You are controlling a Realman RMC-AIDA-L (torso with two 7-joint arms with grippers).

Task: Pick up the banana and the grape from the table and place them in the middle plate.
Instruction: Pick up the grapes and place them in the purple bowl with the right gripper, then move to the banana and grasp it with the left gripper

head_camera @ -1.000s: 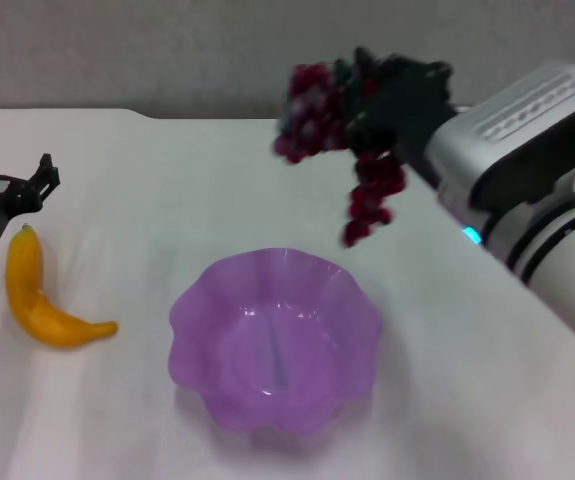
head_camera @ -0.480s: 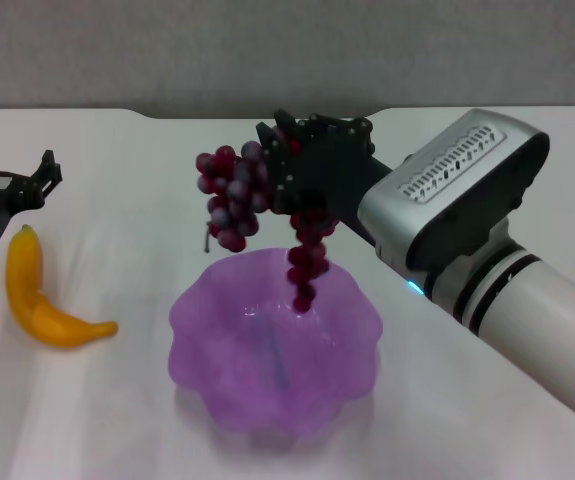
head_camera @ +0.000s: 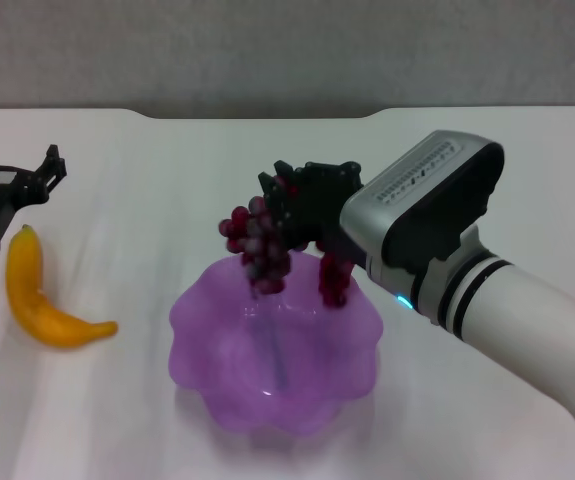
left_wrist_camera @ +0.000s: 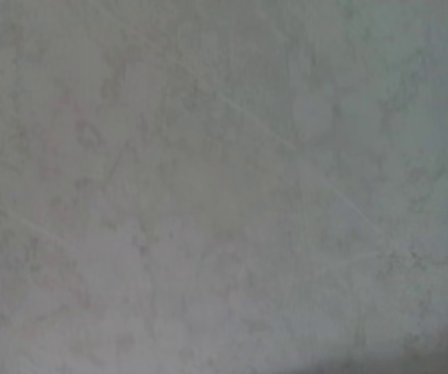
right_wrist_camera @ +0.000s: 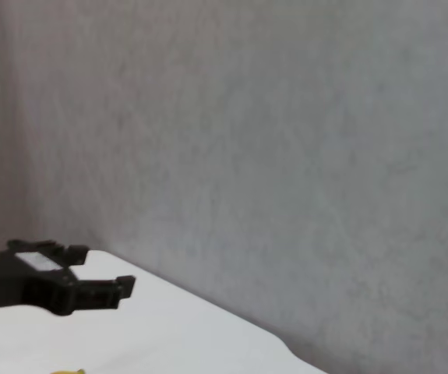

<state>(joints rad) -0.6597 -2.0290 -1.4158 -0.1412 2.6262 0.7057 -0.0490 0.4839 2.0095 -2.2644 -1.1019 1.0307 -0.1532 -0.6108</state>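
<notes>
My right gripper (head_camera: 305, 205) is shut on the grape bunch (head_camera: 258, 246) and holds it over the far rim of the purple scalloped plate (head_camera: 199, 335). The bunch hangs in two strands, with the lower ends hanging above the plate. The yellow banana (head_camera: 35, 296) lies on the white table (head_camera: 147, 190) at the far left. My left gripper (head_camera: 15, 165) is open, just behind the banana's upper tip and apart from it. The left gripper also shows far off in the right wrist view (right_wrist_camera: 68, 287). The left wrist view shows only a blank grey surface.
A grey wall (head_camera: 287, 50) runs behind the table's far edge. Bare tabletop lies between the banana and the plate, and to the right of the plate under my right arm.
My right gripper has carried the grape bunch from high at the back, down and leftward, to hang over the plate. The left gripper and banana have barely moved.
</notes>
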